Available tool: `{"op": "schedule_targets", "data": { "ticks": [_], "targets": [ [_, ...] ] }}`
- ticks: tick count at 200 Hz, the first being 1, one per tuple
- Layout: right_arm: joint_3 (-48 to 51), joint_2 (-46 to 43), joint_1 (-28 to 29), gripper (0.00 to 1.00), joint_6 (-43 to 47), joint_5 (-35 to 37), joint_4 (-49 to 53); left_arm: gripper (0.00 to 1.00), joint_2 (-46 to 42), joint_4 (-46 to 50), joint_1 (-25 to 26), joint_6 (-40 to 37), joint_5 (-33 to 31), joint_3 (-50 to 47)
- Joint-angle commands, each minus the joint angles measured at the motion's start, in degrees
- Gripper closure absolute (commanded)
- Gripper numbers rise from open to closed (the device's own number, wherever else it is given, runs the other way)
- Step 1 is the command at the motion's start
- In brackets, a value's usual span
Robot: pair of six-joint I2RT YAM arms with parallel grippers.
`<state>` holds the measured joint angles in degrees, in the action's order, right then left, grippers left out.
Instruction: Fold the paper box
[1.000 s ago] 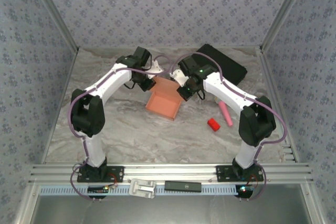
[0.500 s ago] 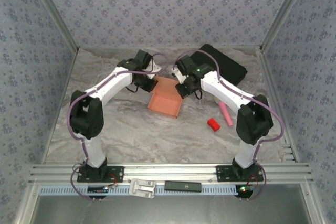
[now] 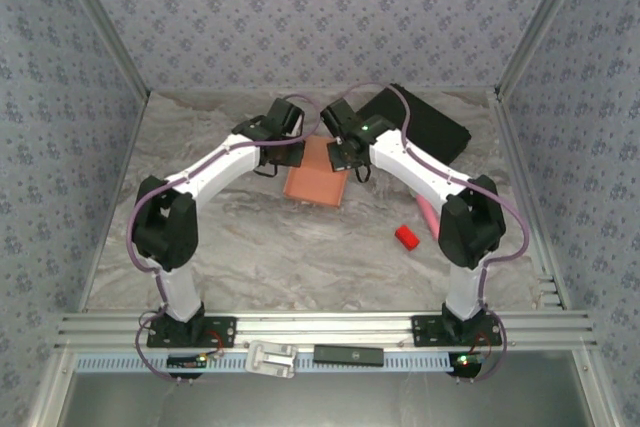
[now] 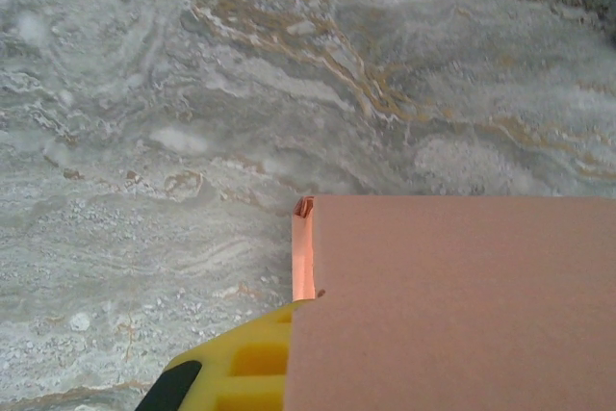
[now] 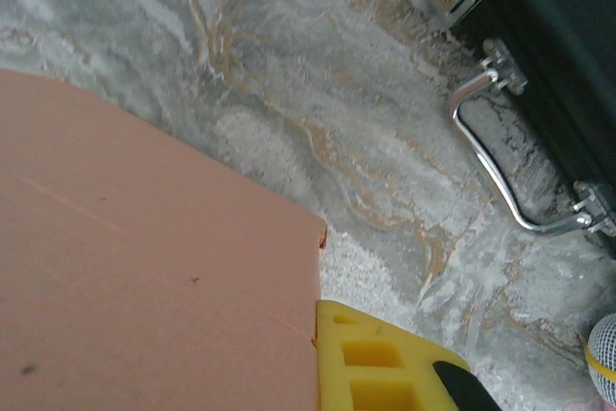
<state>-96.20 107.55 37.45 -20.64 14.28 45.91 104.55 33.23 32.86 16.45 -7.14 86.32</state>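
Pinching the paper box (image 3: 318, 183) at its left and right side edges, I have my left gripper (image 3: 297, 153) and right gripper (image 3: 338, 156) both clamped shut.

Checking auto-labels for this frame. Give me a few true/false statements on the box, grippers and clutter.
1. The left gripper and right gripper are shut on opposite edges of the paper box. True.
2. The red block sits inside the black case. False: it lies on the table, nearer the arm bases than the case.
3. The black case has a metal handle on the side facing the box. True.
4. The paper box rests on top of the black case. False: bare table shows between them in the right wrist view.
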Motion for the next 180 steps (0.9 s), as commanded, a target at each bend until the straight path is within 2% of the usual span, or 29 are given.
{"op": "schedule_targets", "data": {
  "ticks": [1,68,136,180],
  "targets": [
    [-3.70,1.07,1.62,1.00,-2.64,0.11,-4.72,1.00,-2.38,-5.44,1.65,2.48,3.05,-1.00],
    [-0.38,1.97,1.44,1.00,-2.29,2.74,-14.30,1.00,-2.61,-12.31,1.61,4.66,2.87,-5.97],
    [5.02,0.79,2.80,1.00,-6.10,5.56,-18.63,1.00,-4.53,-21.21,1.86,7.75,3.01,-13.70],
    [11.66,-2.25,4.06,1.00,-7.96,8.71,-24.33,1.00,-7.82,-28.21,3.68,7.82,-0.68,-19.75]
  ]
}}
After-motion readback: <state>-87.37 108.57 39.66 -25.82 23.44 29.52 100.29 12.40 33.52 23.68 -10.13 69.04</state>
